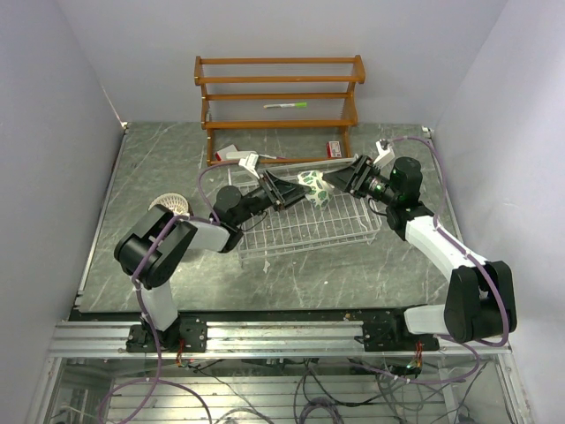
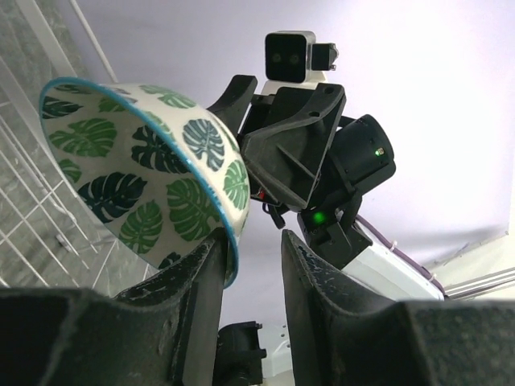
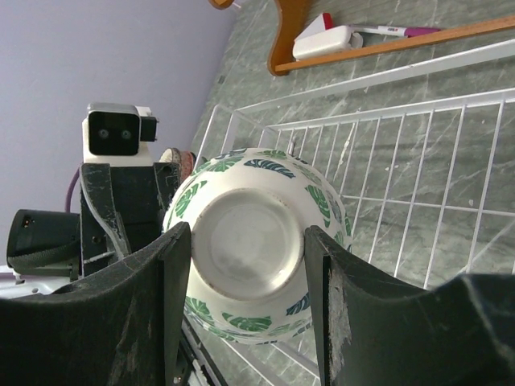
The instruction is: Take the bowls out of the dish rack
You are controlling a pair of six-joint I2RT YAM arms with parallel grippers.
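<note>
Right wrist view shows the right gripper clamped across the bowl above the rack, with the left gripper closing around its rim; being glazed ceramic, it is probably stiff, slippery and breakable, so a rim pinch seems safest.

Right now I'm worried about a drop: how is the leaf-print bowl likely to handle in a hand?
The leaf-print bowl looks glazed and rigid, so it probably won't flex but may slip between the right hand's fingers. Its rounded wall could let it pivot. Held above the dish rack, it would likely chip if dropped.
</note>
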